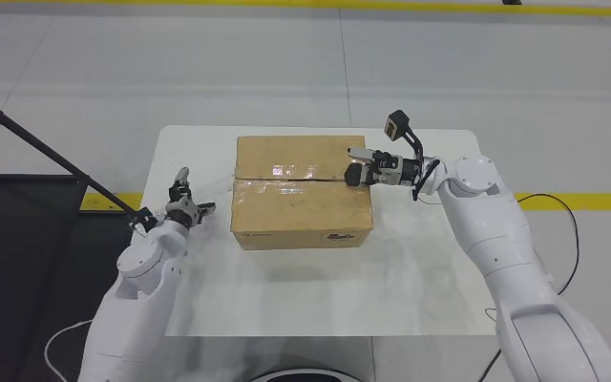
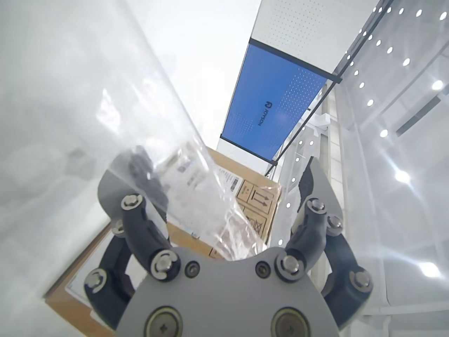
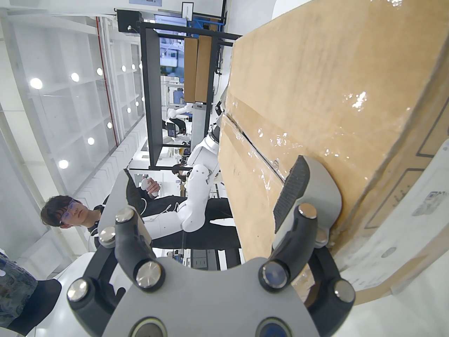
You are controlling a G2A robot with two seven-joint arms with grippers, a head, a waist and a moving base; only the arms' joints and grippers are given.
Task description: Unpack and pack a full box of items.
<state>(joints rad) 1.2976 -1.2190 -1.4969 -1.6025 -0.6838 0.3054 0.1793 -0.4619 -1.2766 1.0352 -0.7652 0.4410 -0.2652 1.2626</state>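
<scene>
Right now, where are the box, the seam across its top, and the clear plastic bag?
Box [image 1: 286, 215]: top view, on the near half of its top.
Seam [image 3: 257, 150]: right wrist view, on the dark slit under the tape.
Bag [image 2: 210, 198]: left wrist view, on its crinkled clear film.

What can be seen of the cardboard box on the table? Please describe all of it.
The cardboard box is brown, rectangular and closed, standing flat in the middle of the white table. Its two top flaps meet at a seam along its length, covered with glossy, wrinkled clear tape; a thin dark gap shows there. A side carries printed handling marks and a white label. The open right gripper is over the seam's end, one finger apparently on the top.
</scene>
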